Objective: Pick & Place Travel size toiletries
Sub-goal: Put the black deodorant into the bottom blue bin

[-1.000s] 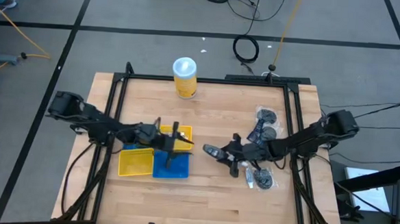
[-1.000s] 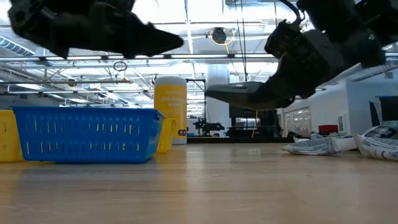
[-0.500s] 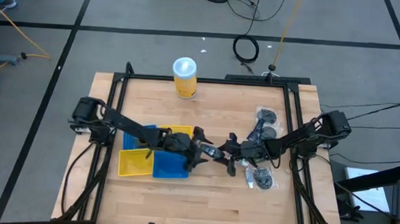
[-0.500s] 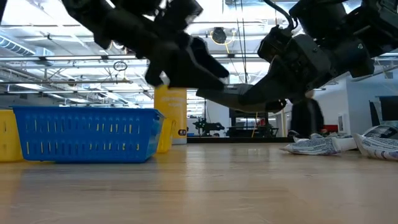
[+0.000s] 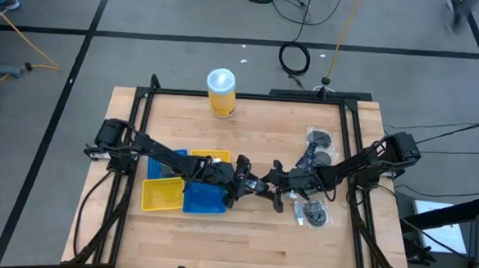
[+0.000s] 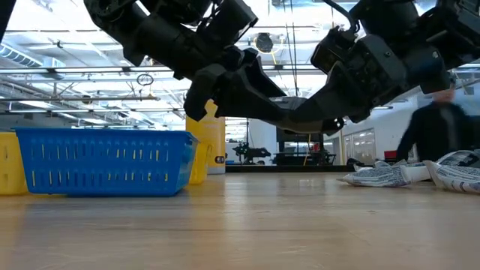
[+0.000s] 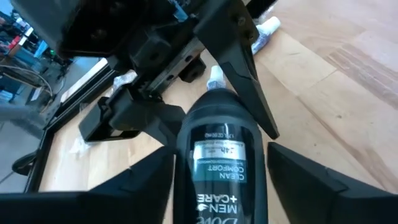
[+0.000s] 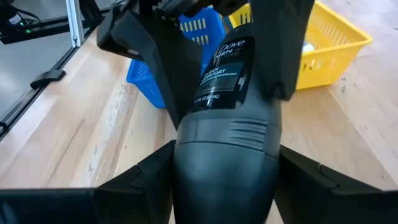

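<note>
Grippers (two) point(image 5: 238, 183) point(image 5: 257, 184) share one deodorant stick point(image 7: 221, 165).

Place: a robotics lab or test hall in a large industrial building
Floor: bare grey concrete point(image 5: 55, 50) marked with dark tape lines; loose black cable coils point(image 5: 293, 58) and an orange cord point(image 5: 15, 25) lie on it
Table: a pale wooden table point(image 5: 250, 241) edged by a black metal frame point(image 5: 250, 94), two dark arms mounted at its sides
Ceiling: high, with exposed beams point(image 6: 90, 71), pipes and strip lights
Background: glass-walled rooms point(image 6: 367, 142) and a blurred person point(image 6: 439, 131)
</note>
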### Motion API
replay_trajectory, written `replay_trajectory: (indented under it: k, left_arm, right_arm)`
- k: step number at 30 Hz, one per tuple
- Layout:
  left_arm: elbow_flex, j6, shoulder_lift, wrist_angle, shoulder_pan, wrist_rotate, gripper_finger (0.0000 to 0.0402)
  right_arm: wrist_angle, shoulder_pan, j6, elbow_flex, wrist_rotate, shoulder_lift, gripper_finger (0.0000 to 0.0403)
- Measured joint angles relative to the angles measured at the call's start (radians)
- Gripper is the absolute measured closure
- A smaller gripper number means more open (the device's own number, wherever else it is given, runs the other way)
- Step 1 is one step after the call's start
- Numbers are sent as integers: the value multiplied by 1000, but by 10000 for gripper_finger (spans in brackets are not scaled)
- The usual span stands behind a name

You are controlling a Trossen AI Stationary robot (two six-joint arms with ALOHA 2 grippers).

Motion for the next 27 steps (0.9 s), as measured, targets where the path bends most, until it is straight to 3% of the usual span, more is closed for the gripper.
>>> replay_trajectory:
  k: [7,14,21,27]
  left_arm:
    - [0,-8,0,-7,7,10,212]
    - [0,-1,0,-8,-1,7,198]
    - [-2,4,0,-41,-7,-8,210]
    - [-2,35,-68,-146,-27,-149,201]
  right_arm:
    - [-3,0,1,0,-1,0,193]
    - [-3,1,4,0,0,0,179]
    - [-14,-1,22,0,-66,-1,121]
    - [-27,0,-8,1,17,-17,93]
